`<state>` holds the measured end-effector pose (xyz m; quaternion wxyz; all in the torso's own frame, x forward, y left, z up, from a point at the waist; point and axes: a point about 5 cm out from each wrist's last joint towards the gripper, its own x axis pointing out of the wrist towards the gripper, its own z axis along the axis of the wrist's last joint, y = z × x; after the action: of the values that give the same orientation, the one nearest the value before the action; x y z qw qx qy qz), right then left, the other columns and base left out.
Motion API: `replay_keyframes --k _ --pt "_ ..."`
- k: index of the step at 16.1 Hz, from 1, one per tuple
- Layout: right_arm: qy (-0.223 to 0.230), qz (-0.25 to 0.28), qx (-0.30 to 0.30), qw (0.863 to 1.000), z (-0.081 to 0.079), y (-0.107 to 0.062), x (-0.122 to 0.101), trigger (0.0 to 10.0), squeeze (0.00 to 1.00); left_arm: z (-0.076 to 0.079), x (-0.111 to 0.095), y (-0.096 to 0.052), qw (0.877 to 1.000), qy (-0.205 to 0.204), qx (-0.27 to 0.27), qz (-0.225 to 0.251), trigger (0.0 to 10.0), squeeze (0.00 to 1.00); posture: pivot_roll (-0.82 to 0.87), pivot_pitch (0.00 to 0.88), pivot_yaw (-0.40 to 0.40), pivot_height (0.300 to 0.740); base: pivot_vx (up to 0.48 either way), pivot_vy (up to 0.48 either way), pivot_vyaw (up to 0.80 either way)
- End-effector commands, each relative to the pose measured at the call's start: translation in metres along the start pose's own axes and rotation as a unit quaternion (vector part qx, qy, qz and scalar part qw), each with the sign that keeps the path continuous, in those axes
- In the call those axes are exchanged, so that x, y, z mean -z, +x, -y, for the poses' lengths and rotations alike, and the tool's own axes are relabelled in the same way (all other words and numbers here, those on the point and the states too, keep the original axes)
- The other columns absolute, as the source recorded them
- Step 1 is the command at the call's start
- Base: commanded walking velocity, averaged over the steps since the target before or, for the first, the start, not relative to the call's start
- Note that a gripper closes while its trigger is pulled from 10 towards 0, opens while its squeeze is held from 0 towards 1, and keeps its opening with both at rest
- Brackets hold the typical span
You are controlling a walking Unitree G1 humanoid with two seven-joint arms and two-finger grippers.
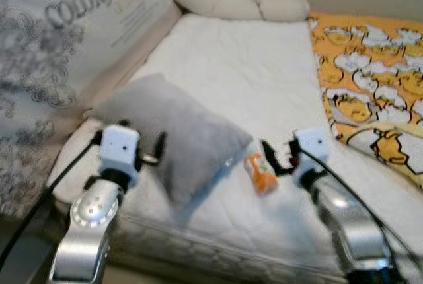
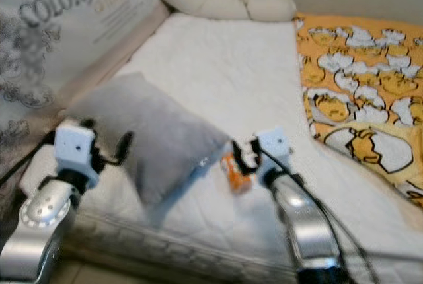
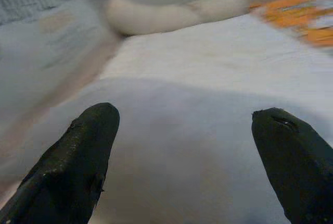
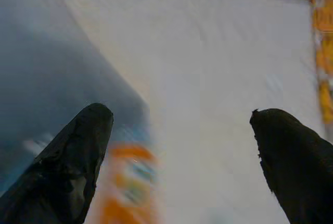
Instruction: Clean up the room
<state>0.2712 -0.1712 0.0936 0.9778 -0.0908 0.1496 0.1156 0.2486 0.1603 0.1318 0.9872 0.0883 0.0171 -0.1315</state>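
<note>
Orange packet (image 1: pixel 260 173) lies lengthwise toward the robot; both grippers' jaws spread wide, empty.

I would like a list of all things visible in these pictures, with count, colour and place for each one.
Bed sheet: one, white, covering the bed.
Pillow: one, grey, at the bed's near edge, before the left gripper.
Small packet: one, orange, on the sheet between pillow and right gripper.
Blanket: one, orange with white and yellow cartoon figures, on the bed's right side.
Long cushion: one, cream, at the far end.
Left gripper: one, black fingers, open, over the pillow.
Right gripper: one, black fingers, open, beside the packet.
</note>
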Motion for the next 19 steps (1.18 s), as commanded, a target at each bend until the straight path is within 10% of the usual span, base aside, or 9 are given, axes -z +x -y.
replay_keyframes --k 1,5,11,17,19 --pt "-0.012 -0.036 -0.015 0.999 -0.002 0.004 0.005 10.0 0.00 0.008 -0.005 0.000 0.999 0.001 0.042 0.004 10.0 0.00 -0.07 0.000 0.016 0.740 0.000 0.000 0.00" --pt "0.030 -0.106 -0.058 0.992 -0.008 0.036 0.005 10.0 0.00 0.023 -0.018 0.000 0.982 0.009 0.187 0.009 10.0 0.00 -0.06 0.000 0.020 0.740 0.000 0.000 0.00" --pt "-0.031 -0.204 -0.076 0.975 -0.014 0.081 0.002 10.0 0.00 0.037 -0.027 0.010 0.946 0.000 0.323 -0.034 10.0 0.00 -0.04 0.000 0.024 0.740 0.000 0.000 0.00" --pt "-0.014 -0.299 -0.073 0.951 -0.022 0.079 0.034 10.0 0.00 0.040 -0.031 0.015 0.935 0.033 0.352 -0.036 10.0 0.00 -0.03 0.000 0.022 0.740 0.000 0.000 0.00" --pt "-0.008 -0.303 -0.069 0.950 -0.022 0.079 0.038 0.0 0.00 0.041 -0.032 0.015 0.934 0.033 0.354 -0.037 10.0 0.00 -0.03 0.000 0.021 0.740 0.000 0.000 0.00"
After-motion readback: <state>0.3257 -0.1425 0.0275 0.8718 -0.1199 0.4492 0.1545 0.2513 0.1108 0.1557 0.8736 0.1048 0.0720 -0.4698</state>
